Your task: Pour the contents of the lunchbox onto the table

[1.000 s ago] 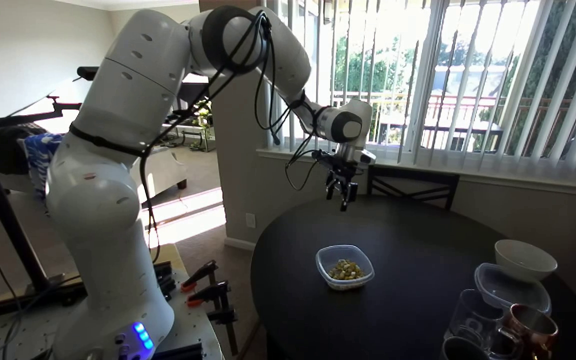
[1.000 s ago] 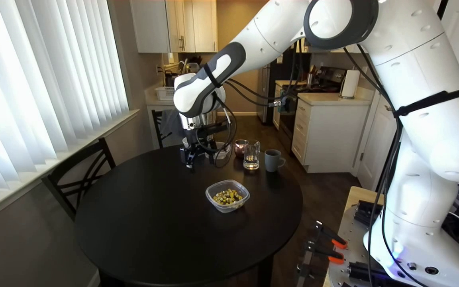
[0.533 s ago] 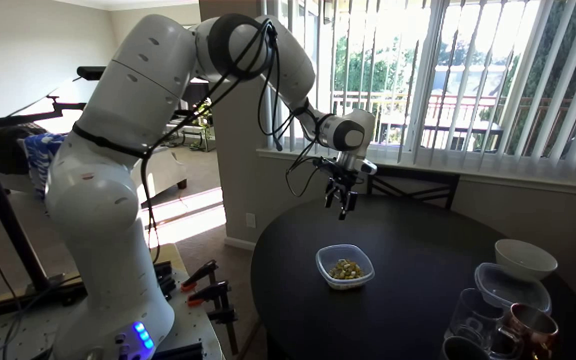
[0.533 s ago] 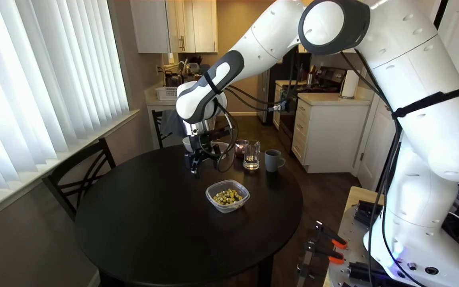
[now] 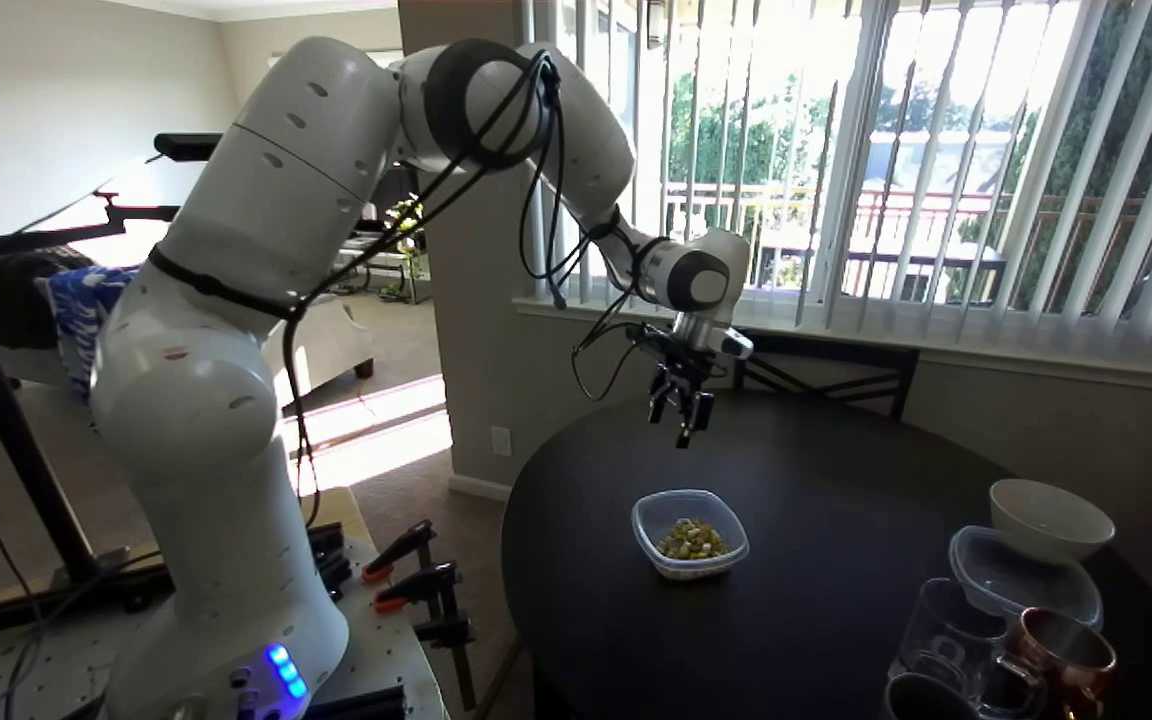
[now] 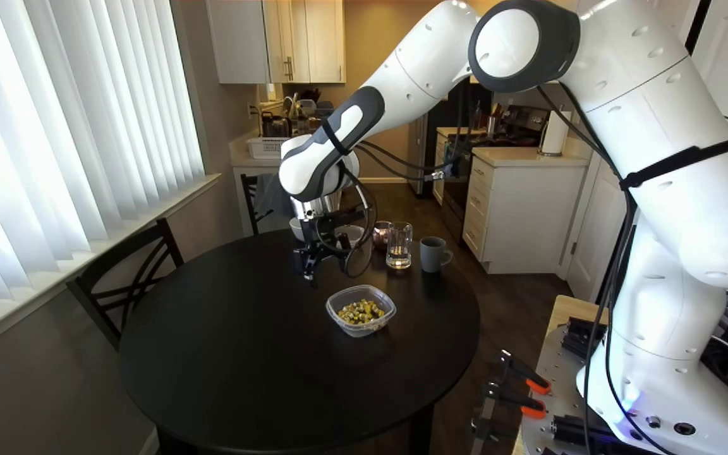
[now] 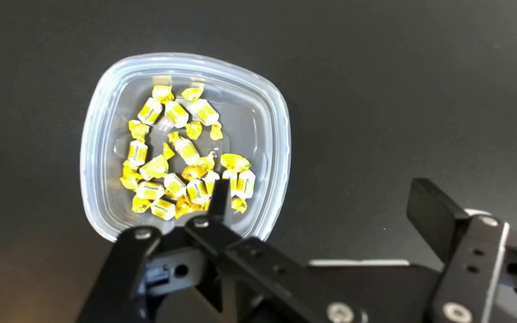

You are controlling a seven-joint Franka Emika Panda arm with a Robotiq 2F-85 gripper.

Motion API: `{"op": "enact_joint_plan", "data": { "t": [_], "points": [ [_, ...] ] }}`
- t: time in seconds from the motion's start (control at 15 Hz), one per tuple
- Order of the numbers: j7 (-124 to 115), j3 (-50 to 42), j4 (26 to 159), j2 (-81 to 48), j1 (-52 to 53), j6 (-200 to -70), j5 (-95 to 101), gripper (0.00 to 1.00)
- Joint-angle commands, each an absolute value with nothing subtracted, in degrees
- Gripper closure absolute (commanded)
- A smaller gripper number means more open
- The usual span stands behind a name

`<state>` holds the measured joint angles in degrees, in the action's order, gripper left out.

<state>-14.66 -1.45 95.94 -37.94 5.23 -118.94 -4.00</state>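
Observation:
The lunchbox, a translucent plastic rounded-square container (image 5: 658, 515), stands upright on the dark round table (image 5: 816, 470). It also shows in an exterior view (image 6: 357, 331) and in the wrist view (image 7: 281, 134). Its contents, yellow-and-white wrapped candies (image 7: 175, 186), lie loose on its bottom; they show in both exterior views (image 5: 693, 540) (image 6: 361, 311). My gripper (image 5: 681, 425) is open and empty above the table, apart from the lunchbox, towards the window side. In the wrist view the gripper (image 7: 326, 202) has its left finger overlapping the box's lower right part and hiding some candies.
A white bowl (image 5: 1051, 515), another clear container (image 5: 1026, 580), a glass mug (image 5: 946, 635) and a copper mug (image 5: 1066, 650) stand together at the table's edge. A grey mug (image 6: 432, 254) stands beside the glass. A dark chair (image 6: 136, 278) stands by the window.
My gripper has moved down towards the table and a little nearer the lunchbox, staying open. The lunchbox and candies have not moved.

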Motion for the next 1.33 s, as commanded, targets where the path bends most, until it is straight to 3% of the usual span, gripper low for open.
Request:
{"op": "enact_joint_plan", "data": {
  "t": [0.0,0.67,0.73,1.27],
  "points": [
    [-14.7,-1.3,91.9,-42.3,4.3,-119.0,-4.3,0.0],
    [-20.6,-3.7,74.9,-60.2,4.8,-117.2,-3.8,0.0],
    [-20.3,-3.7,73.9,-60.8,4.6,-117.2,-3.8,0.23],
    [-20.0,-2.6,70.4,-62.0,5.3,-112.0,-4.2,0.72]
  ]
}}
